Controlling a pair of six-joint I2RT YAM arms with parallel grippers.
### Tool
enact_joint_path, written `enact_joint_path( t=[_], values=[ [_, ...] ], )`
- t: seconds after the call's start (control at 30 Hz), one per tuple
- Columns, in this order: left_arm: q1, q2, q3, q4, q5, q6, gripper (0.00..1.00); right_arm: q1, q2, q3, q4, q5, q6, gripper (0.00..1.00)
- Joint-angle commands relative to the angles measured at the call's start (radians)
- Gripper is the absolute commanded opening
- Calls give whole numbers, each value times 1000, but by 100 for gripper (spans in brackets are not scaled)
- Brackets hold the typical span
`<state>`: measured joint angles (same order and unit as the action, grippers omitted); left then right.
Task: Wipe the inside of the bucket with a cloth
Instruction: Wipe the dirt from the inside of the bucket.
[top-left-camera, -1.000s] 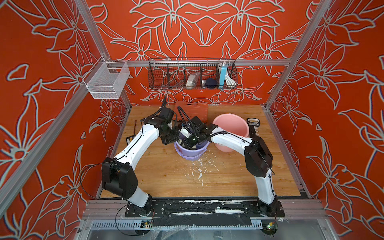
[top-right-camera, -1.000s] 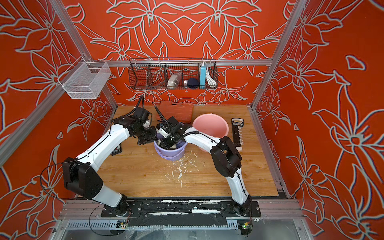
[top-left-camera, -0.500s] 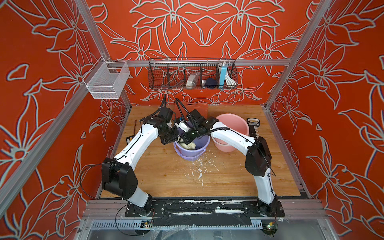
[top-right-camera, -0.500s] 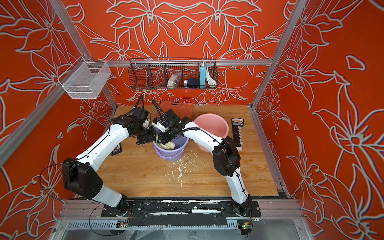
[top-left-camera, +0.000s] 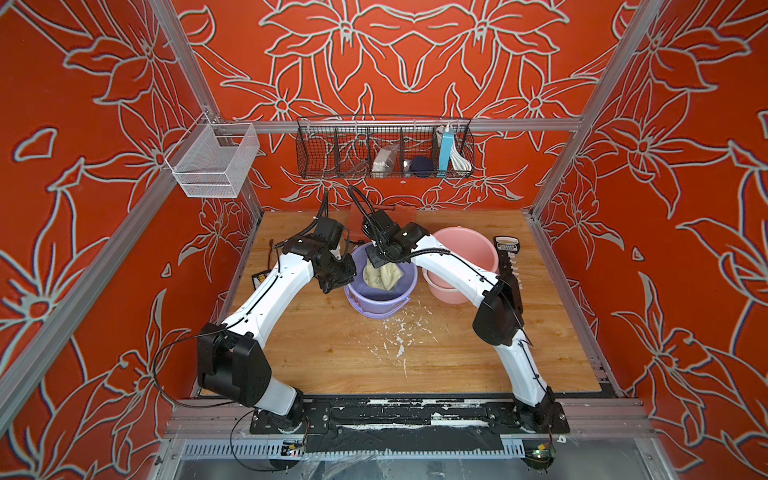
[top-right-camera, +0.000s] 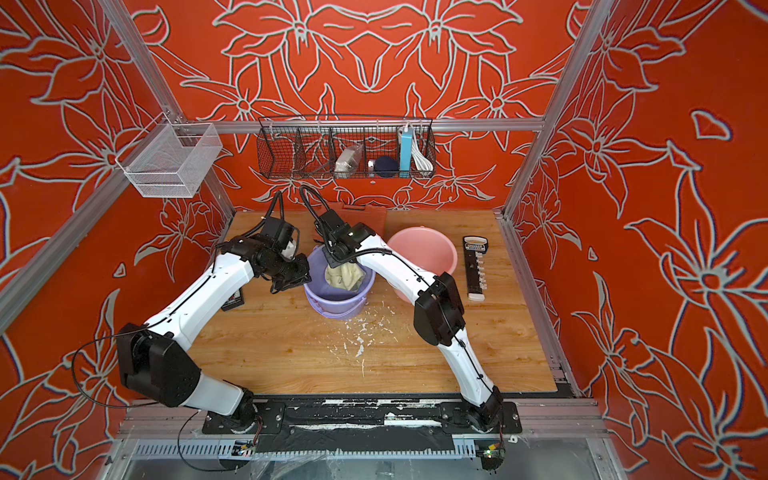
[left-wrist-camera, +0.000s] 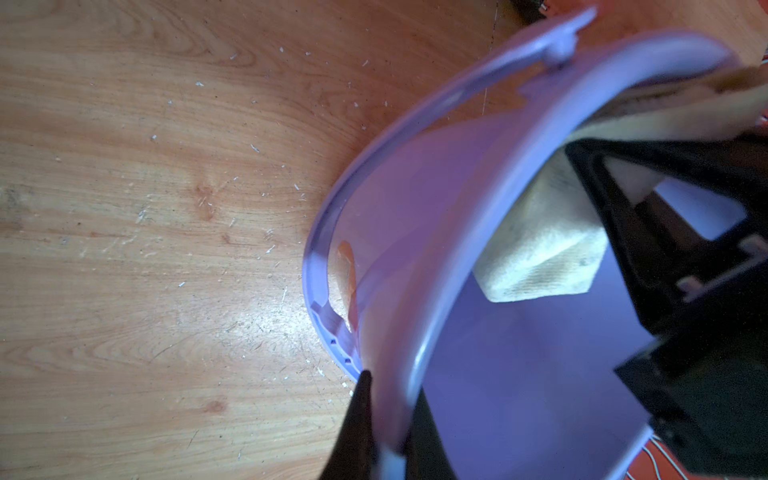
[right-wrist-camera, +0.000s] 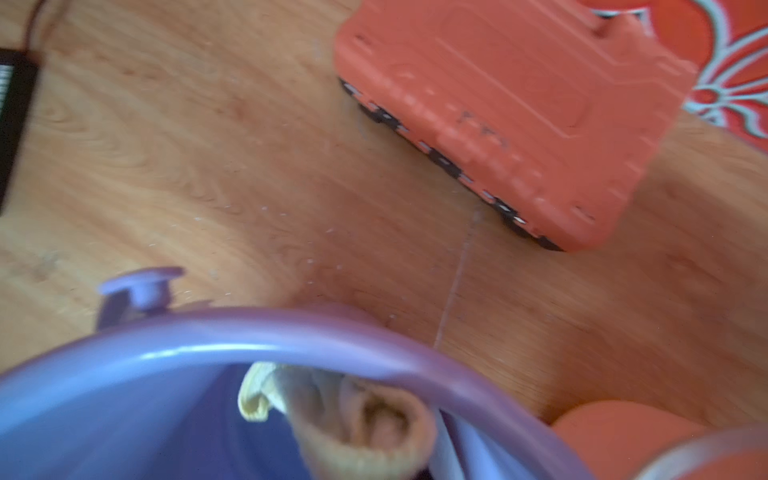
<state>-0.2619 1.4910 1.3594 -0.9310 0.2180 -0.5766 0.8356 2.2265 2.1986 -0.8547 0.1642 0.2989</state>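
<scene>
Cloth (top-left-camera: 384, 276): cream-beige with grey-brown stains, bunched up inside the lilac bucket (top-left-camera: 374, 305). It hangs from the right gripper (top-left-camera: 380, 262) close to the far inner wall, and its loose end drops below the rim.
Lilac bucket: stands on the wooden surface (top-left-camera: 332, 357) between the two arms, toward the far half. Its handle is folded down outside the wall.
Right gripper: comes in over the far rim and is closed tight on the top of the cloth. The fabric hides the fingertips in the right wrist view, so the grip is judged mainly from both top views and looks firm.
Left gripper (left-wrist-camera: 390, 436): clamped on the bucket's left rim, one finger (left-wrist-camera: 357, 415) outside the wall and the other inside.
Pink bucket (top-left-camera: 478, 249): just right of the lilac one, partly under the right arm.
Orange case (right-wrist-camera: 519, 104): lies flat on the surface beyond the lilac bucket, by the far wall.
White flecks (top-left-camera: 399, 338): scattered on the surface on the near side of the lilac bucket.
Wire basket (top-left-camera: 384, 170): hangs on the far rail and holds small items.
</scene>
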Motion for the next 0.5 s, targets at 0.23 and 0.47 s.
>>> enact_joint_path(
  t=[0.23,0.47],
  values=[
    [-17,19,50,-40,-36,26,0,33,36,89,71,-520,-130,0],
    [-28,14,64,-44,-64,29,0,31,10,96,53,-418,-149,0]
  ],
)
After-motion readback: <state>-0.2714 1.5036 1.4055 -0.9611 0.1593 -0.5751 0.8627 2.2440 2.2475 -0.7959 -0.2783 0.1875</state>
